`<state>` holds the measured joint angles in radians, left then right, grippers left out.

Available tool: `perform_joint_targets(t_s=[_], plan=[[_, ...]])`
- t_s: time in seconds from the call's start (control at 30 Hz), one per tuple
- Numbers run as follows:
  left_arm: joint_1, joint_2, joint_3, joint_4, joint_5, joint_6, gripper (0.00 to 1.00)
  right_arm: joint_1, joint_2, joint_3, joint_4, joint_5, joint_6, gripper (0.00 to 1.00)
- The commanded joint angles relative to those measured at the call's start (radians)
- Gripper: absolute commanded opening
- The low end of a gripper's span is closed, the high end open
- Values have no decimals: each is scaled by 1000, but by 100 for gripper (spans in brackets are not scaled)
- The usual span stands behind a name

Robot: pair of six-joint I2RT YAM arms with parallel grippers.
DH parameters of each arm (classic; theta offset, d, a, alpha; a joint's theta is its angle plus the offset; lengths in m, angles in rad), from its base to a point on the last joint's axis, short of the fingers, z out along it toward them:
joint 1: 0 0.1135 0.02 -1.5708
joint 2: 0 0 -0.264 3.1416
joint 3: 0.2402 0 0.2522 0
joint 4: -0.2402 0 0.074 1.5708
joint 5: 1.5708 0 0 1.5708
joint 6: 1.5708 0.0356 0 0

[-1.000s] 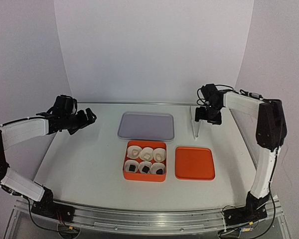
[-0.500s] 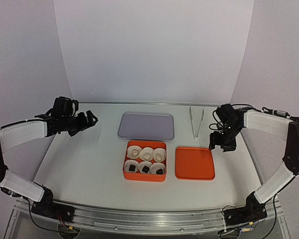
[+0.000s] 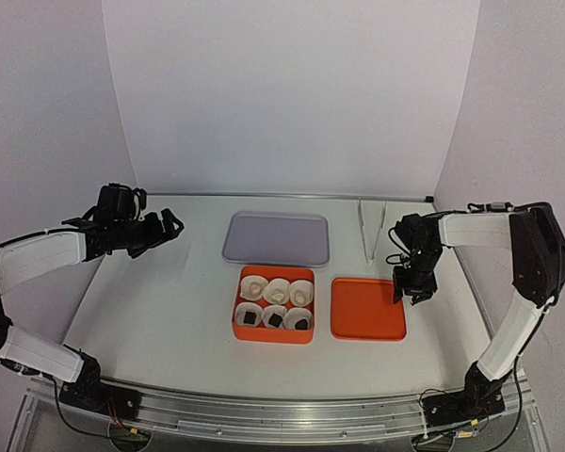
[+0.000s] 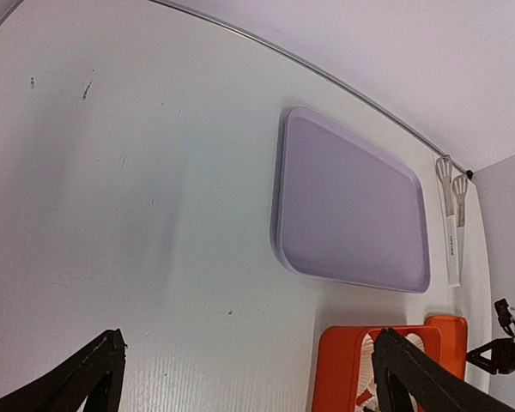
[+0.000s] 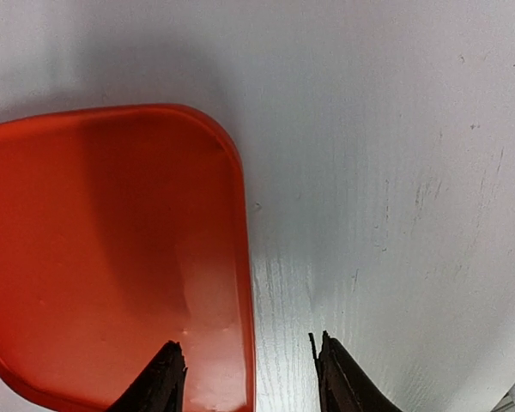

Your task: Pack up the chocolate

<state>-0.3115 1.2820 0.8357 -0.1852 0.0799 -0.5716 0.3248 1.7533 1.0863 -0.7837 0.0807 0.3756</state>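
Running left-right in two rows, chocolate (image 3: 275,320) sits; left gripper (image 3: 174,224), right gripper (image 3: 415,294) gape empty.

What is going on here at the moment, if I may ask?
The chocolates look packed: the square orange plastic box holds six white paper cups, with what look like pale cream chocolate lumps in the back row and dark brown chocolate cubes in front. The right gripper is down at the right edge of the flat orange square lid beside the box, jaws apart astride its rim, not yet gripping. The left gripper hovers open and empty on the left.
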Motion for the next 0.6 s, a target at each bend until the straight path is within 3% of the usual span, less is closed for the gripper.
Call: perform_joint_targets(t_s=[0.0,0.33,0.5,0.57], plan=[[0,-36,-9,0,6,19,100,-2,38,17,-11,7,0,43],[0,-49,-26,0,-3,10,100,-3,113,34,-11,7,-14,21],[0,-48,-41,9,-11,3,100,-3,139,33,-12,6,-12,0],[-1,-49,-44,9,-15,3,100,-2,138,31,-11,19,-11,0]])
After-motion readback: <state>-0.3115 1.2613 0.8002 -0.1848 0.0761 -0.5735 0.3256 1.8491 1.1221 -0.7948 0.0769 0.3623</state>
